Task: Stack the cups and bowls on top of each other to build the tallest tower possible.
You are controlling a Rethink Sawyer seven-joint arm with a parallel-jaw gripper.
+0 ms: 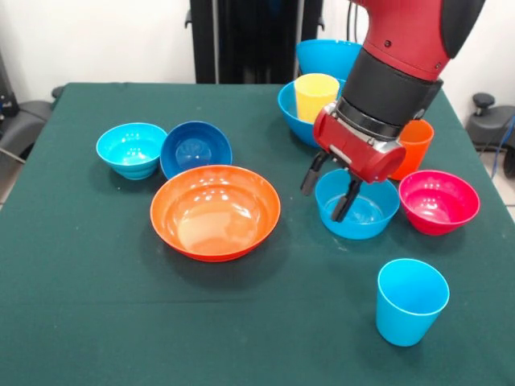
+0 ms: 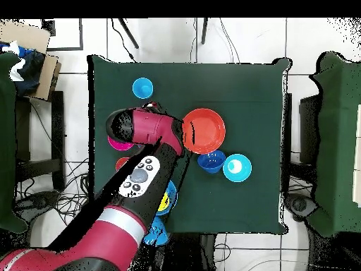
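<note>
Green cloth covers the table (image 1: 96, 322), which stands on a pale tiled floor (image 2: 247, 42). Front view: wide orange bowl (image 1: 215, 211) at centre; cyan bowl (image 1: 131, 149) and dark blue bowl (image 1: 195, 148) touching behind it. Gripper (image 1: 330, 186), fingers apart and empty, hangs in front of the medium light blue bowl (image 1: 366, 217). Magenta-red bowl (image 1: 438, 201) beside it; light blue cup (image 1: 410, 301) nearer the camera; yellow cup (image 1: 315, 96) inside a large blue bowl (image 1: 291, 112); orange cup (image 1: 414, 145) partly hidden by the arm (image 1: 402, 56)
</note>
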